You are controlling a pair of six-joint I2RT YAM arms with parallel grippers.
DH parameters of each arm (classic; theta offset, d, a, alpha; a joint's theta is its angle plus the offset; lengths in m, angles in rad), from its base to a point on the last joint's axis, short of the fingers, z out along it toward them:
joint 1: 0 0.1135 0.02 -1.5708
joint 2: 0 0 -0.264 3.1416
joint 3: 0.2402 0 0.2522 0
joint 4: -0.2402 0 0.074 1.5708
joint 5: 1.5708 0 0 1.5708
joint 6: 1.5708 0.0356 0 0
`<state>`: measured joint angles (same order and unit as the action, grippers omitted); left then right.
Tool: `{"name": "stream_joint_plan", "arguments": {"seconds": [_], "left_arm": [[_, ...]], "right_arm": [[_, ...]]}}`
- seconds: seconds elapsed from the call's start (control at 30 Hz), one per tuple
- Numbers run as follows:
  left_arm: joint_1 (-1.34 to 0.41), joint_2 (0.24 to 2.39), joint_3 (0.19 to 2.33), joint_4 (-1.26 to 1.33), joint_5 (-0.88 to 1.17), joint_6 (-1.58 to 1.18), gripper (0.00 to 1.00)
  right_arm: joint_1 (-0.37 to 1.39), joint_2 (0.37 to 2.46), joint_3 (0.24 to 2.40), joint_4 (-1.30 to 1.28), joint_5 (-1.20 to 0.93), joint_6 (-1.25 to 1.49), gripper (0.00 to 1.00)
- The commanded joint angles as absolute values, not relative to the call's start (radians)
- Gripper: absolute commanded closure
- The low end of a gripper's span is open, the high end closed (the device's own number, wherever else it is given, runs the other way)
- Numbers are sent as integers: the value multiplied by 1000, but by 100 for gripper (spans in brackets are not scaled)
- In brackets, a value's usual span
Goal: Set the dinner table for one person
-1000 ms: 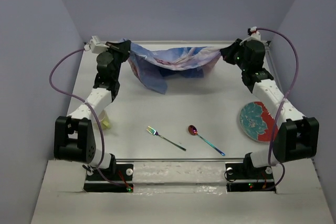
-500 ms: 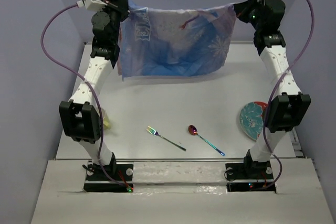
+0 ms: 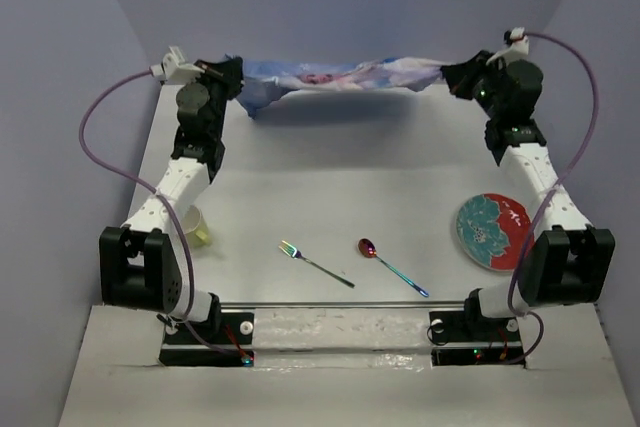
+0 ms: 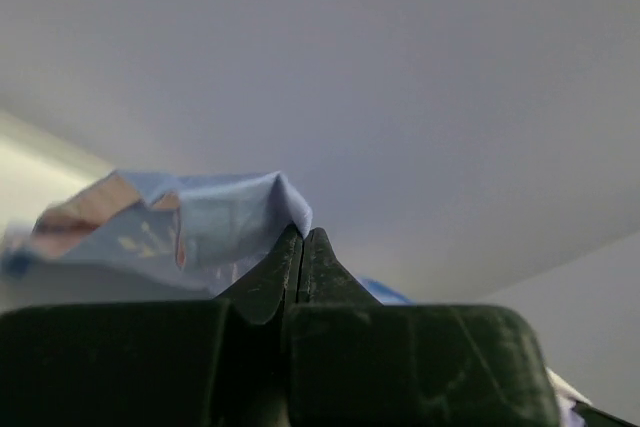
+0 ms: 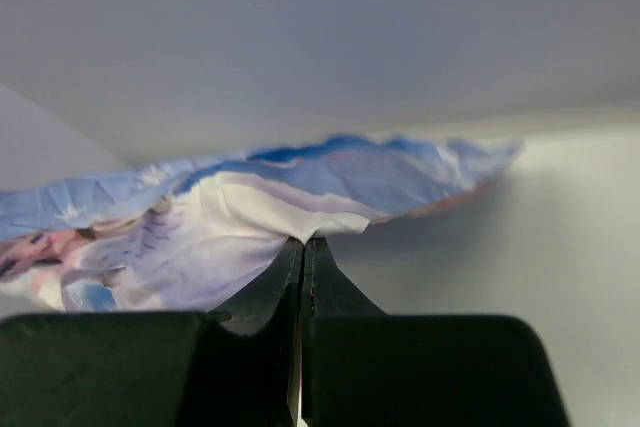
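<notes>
The blue cartoon cloth placemat (image 3: 340,75) is stretched almost flat in the air above the far end of the off-white dinner table (image 3: 330,187). My left gripper (image 3: 238,87) is shut on its left corner (image 4: 285,202). My right gripper (image 3: 450,75) is shut on its right corner (image 5: 320,222). On the table lie a fork (image 3: 315,263), a spoon (image 3: 392,267) and a teal and red plate (image 3: 492,231) at the right. A yellowish cup (image 3: 196,228) stands at the left by my left arm.
Grey walls close in the table on the left, back and right. A metal rail (image 3: 340,304) runs along the near edge between the arm bases.
Both arms raised the placemat high so it hung like a curtain, then came down again; now it is pulled taut and nearly level above the table's far end.
</notes>
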<state>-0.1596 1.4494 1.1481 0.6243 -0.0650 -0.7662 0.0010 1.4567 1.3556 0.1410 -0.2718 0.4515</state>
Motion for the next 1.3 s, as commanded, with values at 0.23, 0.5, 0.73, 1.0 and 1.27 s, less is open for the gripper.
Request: {"name": "stream_joint_plan", "arguments": {"seconds": [0.23,0.5,0.73,1.0,1.27], "left_arm": [[-143,1362,485,933,-41,-917,84],[-141,1115,299,790,-95,-911,34],[-143,882,278,585,-123,-856,33],[-198,922,357,453,-159,-779,37],[-272,1138,463,405,-227,-738,38]], "right_arm": [[-3,1506,709,350,-290,620,100],[-3,1393,583,233,-241,620,93],[-3,1206,505,138,-261,609,69],[-3,1092,601,37,-159,535,48],[70,1359,722,43,-288,502,98]]}}
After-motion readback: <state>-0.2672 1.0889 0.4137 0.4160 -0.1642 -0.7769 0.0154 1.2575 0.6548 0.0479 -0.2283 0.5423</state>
